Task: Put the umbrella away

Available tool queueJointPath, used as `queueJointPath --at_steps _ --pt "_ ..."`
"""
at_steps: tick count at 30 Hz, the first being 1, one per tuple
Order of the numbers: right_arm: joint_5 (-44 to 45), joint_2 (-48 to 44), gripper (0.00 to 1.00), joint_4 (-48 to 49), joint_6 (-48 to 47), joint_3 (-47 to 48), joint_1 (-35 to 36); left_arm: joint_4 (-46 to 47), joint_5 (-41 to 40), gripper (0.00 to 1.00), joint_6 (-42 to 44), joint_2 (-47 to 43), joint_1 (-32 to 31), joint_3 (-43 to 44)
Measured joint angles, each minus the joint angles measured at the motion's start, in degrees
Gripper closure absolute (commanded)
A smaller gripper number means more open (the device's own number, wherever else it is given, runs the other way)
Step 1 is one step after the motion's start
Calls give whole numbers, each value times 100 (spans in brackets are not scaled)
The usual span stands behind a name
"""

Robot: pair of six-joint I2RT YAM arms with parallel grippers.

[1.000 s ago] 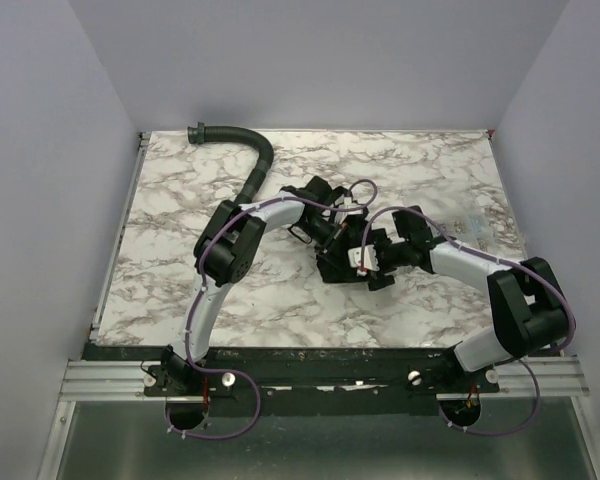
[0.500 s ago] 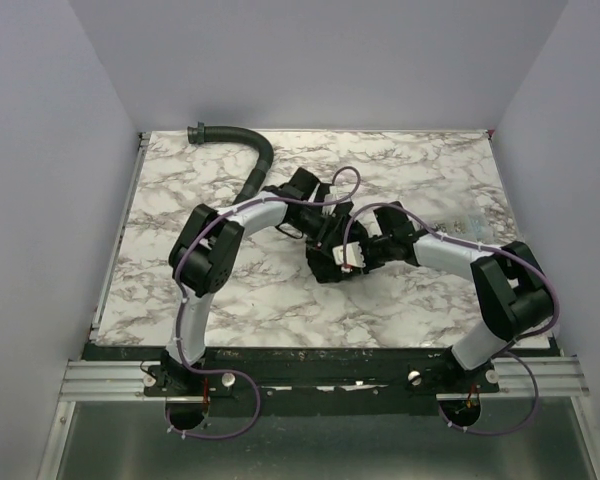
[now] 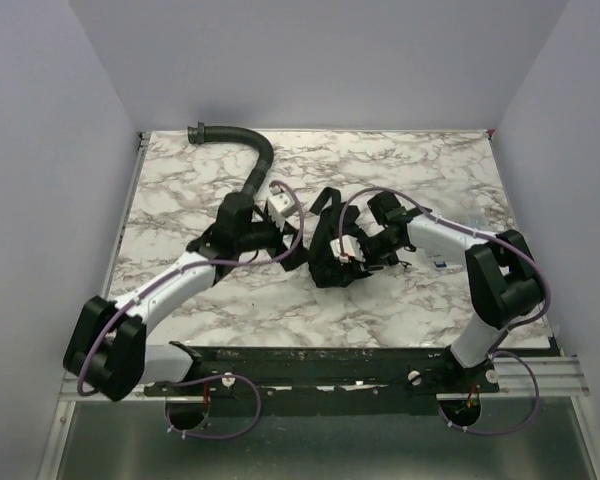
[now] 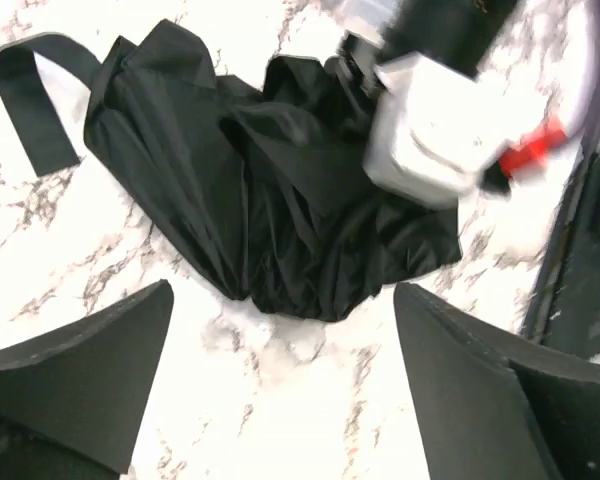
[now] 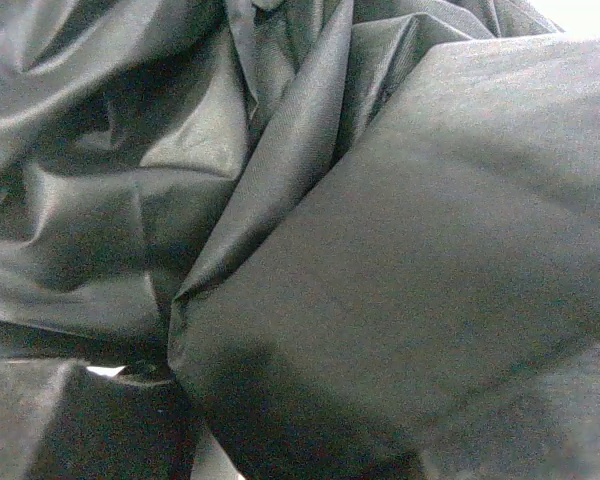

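The umbrella (image 3: 325, 268) lies as a crumpled black bundle on the middle of the marble table, its loop strap (image 3: 328, 197) pointing to the far side. My right gripper (image 3: 343, 258) is pressed into the bundle's right side and is shut on the fabric. In the right wrist view black umbrella fabric (image 5: 130, 180) fills most of the picture and partly hides the fingers. My left gripper (image 3: 292, 250) hangs just left of the bundle. In the left wrist view it (image 4: 280, 400) is open over bare marble, a short gap from the umbrella (image 4: 260, 200) and its strap (image 4: 30, 95).
A black ribbed hose (image 3: 257, 160) curves across the far left of the table (image 3: 180, 190). A small clear packet (image 3: 470, 225) lies near the right edge. Purple-grey walls close in the far side and both sides. The right wrist's white camera block (image 4: 430, 140) sits over the bundle.
My left gripper has opened, let go of the umbrella and pulled back to the left, its arm swinging low. The right gripper has closed on the bundle and slid slightly left.
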Motion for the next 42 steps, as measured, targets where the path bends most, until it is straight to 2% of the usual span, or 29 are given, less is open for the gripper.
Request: queueJointPath --at_steps 3,6,11,19,21,23,25,29,33,36,37,39,40,42 --pt "-129 234 81 -481 116 337 -9 1075 -313 1 706 -846 -348 -1198" --pt "-229 435 81 -852 310 621 -24 1445 -656 1 1451 -885 -979 -1569" --pt "-363 769 82 -1349 616 988 -68 1878 -1453 1 2367 -455 -1878 -1587" --pt "-614 1051 81 -1725 881 1287 -188 1834 -2406 2 3344 1014 -2251 -920" --pt "-785 1117 79 -1823 962 1322 -306 1759 -2684 13 3436 1427 -2214 -588" --pt "-879 1167 75 -1928 1099 1346 -428 1648 -2848 39 3462 1665 -2194 -304" --pt "-916 1189 69 -2061 1119 1394 -549 1410 -2918 57 3309 1838 -2194 0" --pt "-964 1246 60 -2404 1097 1484 -767 835 -2776 65 2752 2162 -2061 649" --pt "-1029 1296 52 -2671 1097 1587 -868 678 -2518 74 2623 2378 -2105 671" --pt "-1054 1298 40 -2865 1023 1641 -984 682 -2385 83 2551 2415 -2127 654" --pt "-1067 1298 31 -2922 1003 1668 -1025 678 -2337 83 2533 2426 -2127 651" --pt "-1104 1296 29 -3038 970 1762 -1102 675 -2234 87 2500 2452 -2127 656" --pt "-1115 1294 24 -3099 933 1816 -1202 651 -2190 89 2448 2485 -2127 686" --pt "-1137 1259 23 -3235 866 1958 -1311 522 -2138 90 2365 2577 -2124 850"
